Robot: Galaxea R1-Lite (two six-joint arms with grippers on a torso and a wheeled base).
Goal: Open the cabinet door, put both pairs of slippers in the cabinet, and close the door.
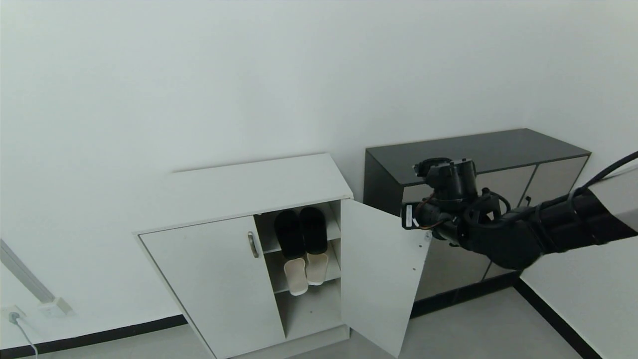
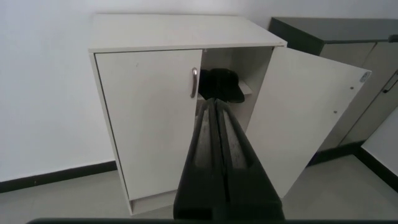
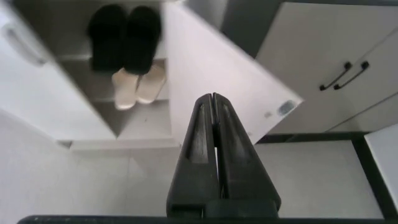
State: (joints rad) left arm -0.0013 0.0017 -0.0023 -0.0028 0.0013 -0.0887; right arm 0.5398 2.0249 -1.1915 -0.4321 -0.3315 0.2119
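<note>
A wall socket with a cable plugged in sits low on the white wall at the far left. The left gripper has its two dark fingers pressed together with nothing between them, and it points at the front of a white cabinet standing against the wall. The cabinet's left door is shut, with a small metal handle near its inner edge. The right door is swung open toward the right, showing shelves inside. A pair of black slippers lies side by side on the upper shelf, and a pair of cream slippers lies side by side on the shelf just below. The right gripper, its fingers also closed together and empty, hangs by the open door's upper outer corner; whether it touches the door cannot be told. Further right, a dark cabinet with grey doors stands against the same wall, just beside the white one
</note>
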